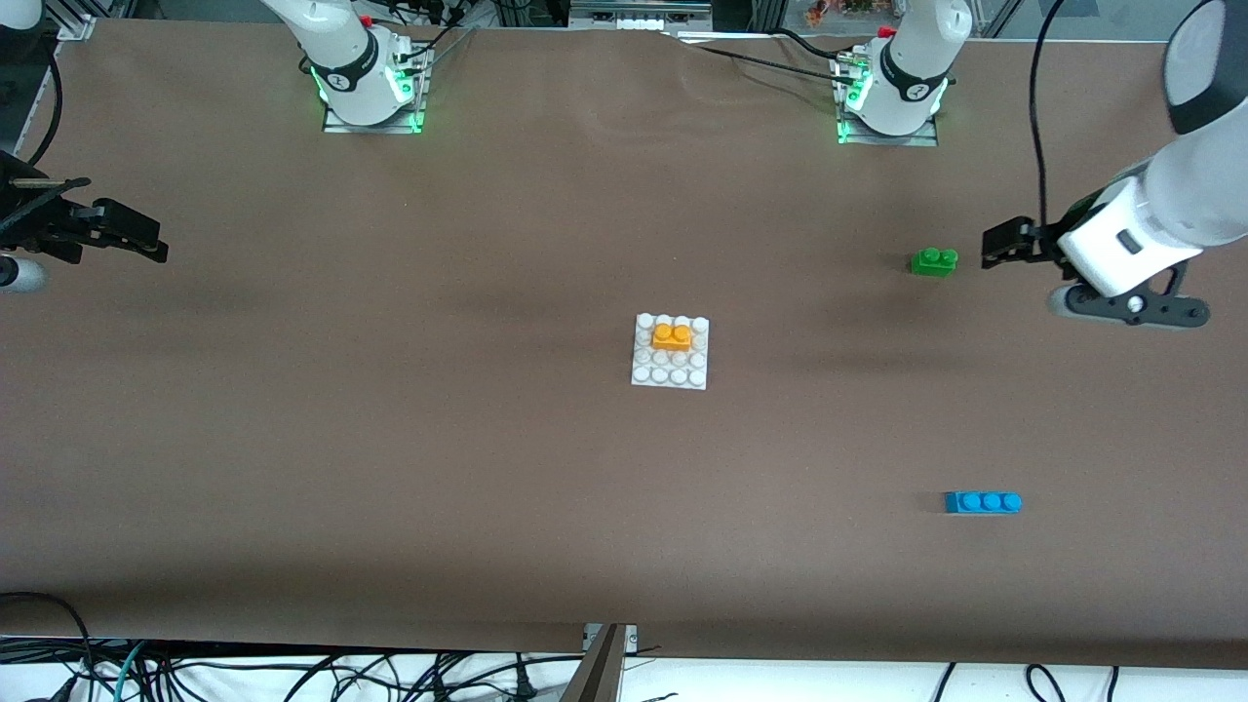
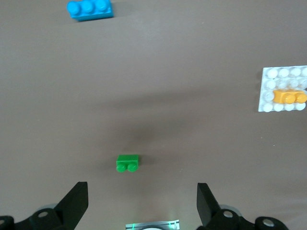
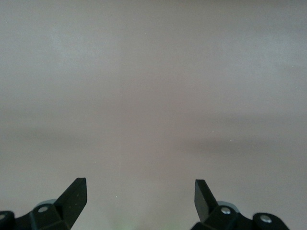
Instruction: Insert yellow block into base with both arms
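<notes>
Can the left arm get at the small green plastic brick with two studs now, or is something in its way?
Probably yes. The left claw hangs open over the table, high above the small green two-stud plastic brick. The brick stands alone on the brown table, and nothing lies between them.

Left gripper (image 1: 996,246): green brick (image 1: 934,260) lies far below its open fingers. Right gripper (image 1: 146,239): bare table (image 1: 390,439) ahead, 0 obstacles, fingers spread.
</notes>
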Motion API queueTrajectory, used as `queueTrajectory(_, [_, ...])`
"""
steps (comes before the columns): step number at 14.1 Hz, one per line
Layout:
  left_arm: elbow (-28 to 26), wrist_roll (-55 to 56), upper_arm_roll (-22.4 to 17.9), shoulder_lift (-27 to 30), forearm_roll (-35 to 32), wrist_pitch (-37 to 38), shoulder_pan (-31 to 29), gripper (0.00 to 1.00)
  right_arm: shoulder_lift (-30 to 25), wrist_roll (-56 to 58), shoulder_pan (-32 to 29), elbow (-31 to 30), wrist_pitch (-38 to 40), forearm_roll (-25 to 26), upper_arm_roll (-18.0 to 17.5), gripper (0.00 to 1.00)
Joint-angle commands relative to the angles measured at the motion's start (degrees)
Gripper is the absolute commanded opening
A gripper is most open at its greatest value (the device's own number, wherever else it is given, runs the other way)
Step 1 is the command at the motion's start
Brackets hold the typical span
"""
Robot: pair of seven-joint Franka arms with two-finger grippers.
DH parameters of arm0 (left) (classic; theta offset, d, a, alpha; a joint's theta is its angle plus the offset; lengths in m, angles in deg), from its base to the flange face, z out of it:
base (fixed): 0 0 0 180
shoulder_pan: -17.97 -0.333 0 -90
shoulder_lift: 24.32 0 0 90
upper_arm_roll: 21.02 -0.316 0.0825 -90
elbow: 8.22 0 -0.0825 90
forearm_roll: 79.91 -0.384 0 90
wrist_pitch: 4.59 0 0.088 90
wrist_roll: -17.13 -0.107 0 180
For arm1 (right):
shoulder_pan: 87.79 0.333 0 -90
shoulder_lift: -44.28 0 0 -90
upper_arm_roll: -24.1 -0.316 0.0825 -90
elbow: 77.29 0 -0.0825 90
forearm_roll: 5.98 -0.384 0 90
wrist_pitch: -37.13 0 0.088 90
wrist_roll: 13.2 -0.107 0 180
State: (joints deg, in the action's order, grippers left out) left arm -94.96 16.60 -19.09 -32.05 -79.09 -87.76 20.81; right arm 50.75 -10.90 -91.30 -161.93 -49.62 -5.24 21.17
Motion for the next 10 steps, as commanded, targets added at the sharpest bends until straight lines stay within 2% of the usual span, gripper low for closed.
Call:
queueTrajectory(1, [-8.33,-0.26,-1.93,6.04,0.58,-5.66,2.26,1.0,-0.05,-0.63,0.08,0.62,0.18,0.4,-0.67,1.0])
queueTrajectory(3, [-16.06,-0.26,-2.11,11.05,0.67,-13.73,1.64,1.0,-0.05,-0.63,0.08,0.71,0.09,0.32,-0.67,1.0])
queueTrajectory(10, [-15.39,0.0,-2.1,10.55,1.28,-12.28,1.47,1.0,-0.14,-0.63,0.08,0.71,0.01,-0.04,-0.85,1.0])
